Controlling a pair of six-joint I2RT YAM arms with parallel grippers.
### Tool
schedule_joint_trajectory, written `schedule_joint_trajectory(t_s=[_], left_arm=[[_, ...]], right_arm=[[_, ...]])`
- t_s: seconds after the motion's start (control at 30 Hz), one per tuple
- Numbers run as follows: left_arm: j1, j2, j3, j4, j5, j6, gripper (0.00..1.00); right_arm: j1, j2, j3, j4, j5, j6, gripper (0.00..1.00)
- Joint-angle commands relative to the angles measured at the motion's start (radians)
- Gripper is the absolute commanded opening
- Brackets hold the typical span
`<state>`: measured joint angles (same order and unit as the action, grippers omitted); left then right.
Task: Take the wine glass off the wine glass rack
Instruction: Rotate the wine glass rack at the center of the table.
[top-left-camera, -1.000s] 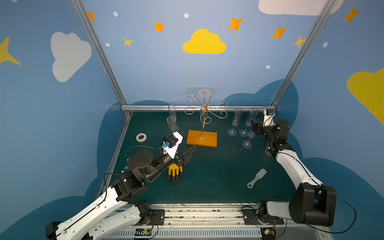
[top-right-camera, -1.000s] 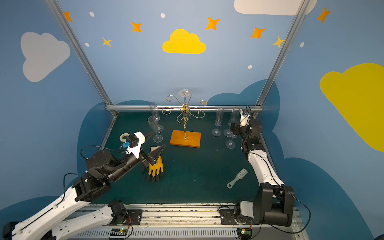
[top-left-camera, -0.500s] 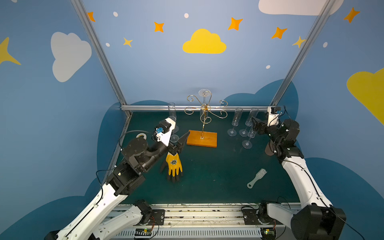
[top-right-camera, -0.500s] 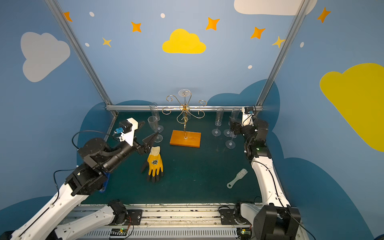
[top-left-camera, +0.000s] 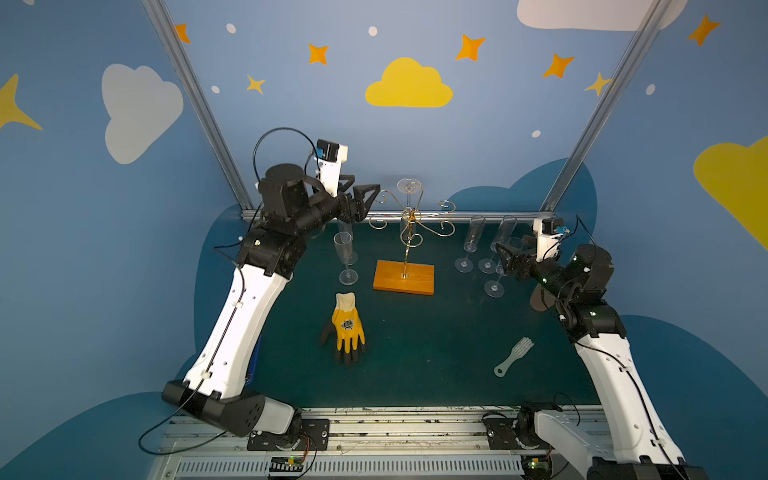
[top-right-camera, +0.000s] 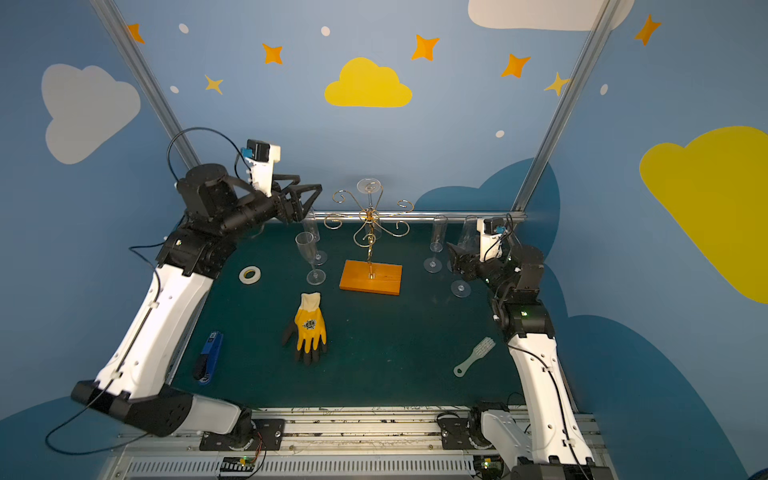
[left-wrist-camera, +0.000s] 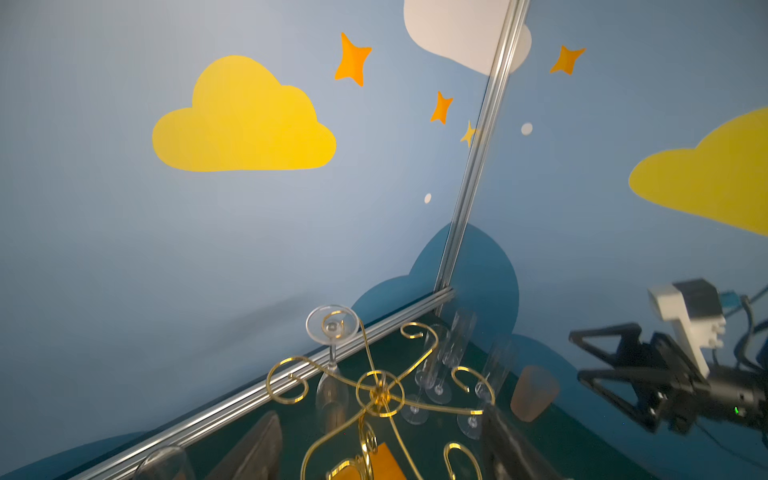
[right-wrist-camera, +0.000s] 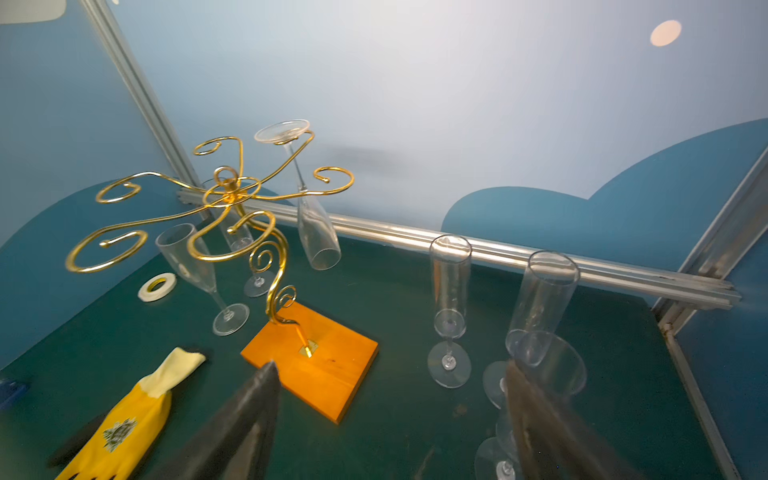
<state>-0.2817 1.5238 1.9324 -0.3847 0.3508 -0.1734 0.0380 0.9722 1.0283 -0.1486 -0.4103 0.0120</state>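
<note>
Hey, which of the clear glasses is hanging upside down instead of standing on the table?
The wine glass on the gold rack, on its rear arm: foot hooked on top, bowl pointing down. The other glasses stand upright on the green mat.

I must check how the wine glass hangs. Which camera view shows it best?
The right wrist view: the wine glass shows whole, foot on a spiral of the rack, bowl hanging down. In the left wrist view wire crosses it; in both top views it is small, bowl behind the post.
</note>
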Motion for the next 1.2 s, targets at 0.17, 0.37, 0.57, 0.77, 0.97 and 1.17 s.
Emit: schedule_joint_trajectory(t_s=[0.17,0.37,0.57,0.77,0.97,1.17], left_arm=[[0.035,0.406,0.513,-0.203,0.163,-0.217,0.71],[0.051,0.627,0.69,-0.11,0.192,-0.368,0.69],[0.051,0.798,0.83,-0.058,0.219,-0.447,0.68],[0.051,0.855,0.83,0.013,0.222,-0.477,0.68],[0.052,0.868,0.831,0.02,0.222,-0.448,0.67],[0.056,0.89,0.83,0.037,0.232,-0.445,0.64]], right_arm=[[0.023,-0.058,0.019,-0.096,-0.111,0.062,0.84],[0.028,-0.09,0.004,-0.134,-0.156,0.103,0.84],[0.028,-0.114,0.005,-0.198,-0.163,0.108,0.84],[0.028,-0.113,0.017,-0.213,-0.168,0.129,0.84],[0.028,-0.094,0.045,-0.221,-0.224,0.154,0.84],[0.038,-0.079,0.08,-0.25,-0.249,0.164,0.84]])
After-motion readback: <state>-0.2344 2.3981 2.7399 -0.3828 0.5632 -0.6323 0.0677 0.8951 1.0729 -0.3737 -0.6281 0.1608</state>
